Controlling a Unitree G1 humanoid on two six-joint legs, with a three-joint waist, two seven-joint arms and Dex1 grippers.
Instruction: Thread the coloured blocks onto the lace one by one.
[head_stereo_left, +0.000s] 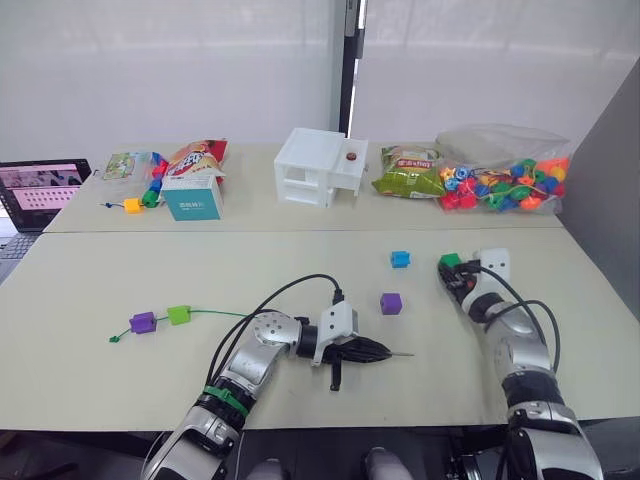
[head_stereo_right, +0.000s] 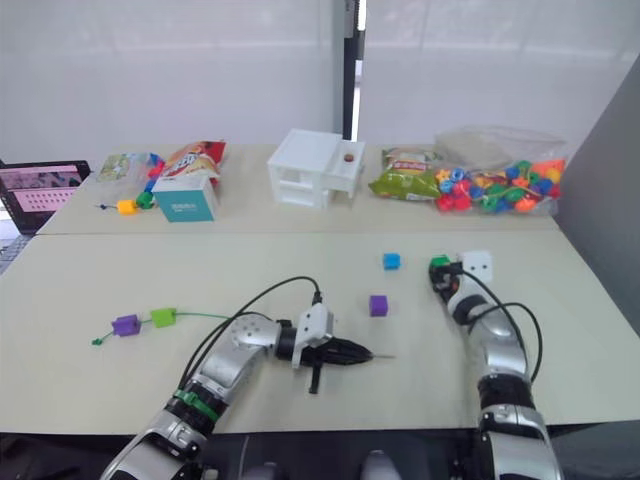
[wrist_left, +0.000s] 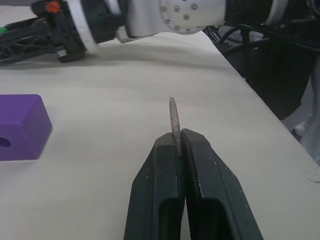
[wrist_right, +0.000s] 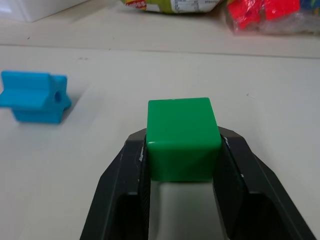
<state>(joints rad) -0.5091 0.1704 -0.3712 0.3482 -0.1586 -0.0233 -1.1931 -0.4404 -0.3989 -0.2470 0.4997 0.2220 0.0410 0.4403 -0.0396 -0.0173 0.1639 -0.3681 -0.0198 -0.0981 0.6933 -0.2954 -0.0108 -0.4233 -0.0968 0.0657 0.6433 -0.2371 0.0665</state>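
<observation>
Left claw (head_stereo_left: 385, 352) pinches lace (head_stereo_left: 215, 314) tip; right claw (wrist_right: 182, 150) clamps dark green block (wrist_right: 183, 136) – nr tabletop's (head_stereo_left: 300, 400) far right. Two blocks threaded – purple (head_stereo_left: 142, 322), lt green (head_stereo_left: 179, 314); blue (head_stereo_left: 400, 259), 2nd purple (head_stereo_left: 391, 302) left.

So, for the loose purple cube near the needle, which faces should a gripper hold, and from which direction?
Grip the purple cube on two flat, plain opposite faces, coming from above. The left wrist view shows a hole in one side face; judging by that, the fingers should stay off that face and the one opposite, so the lace tip can enter.

No print on the snack bags (head_stereo_left: 195, 158) or teal box (head_stereo_left: 191, 197) is legible.
</observation>
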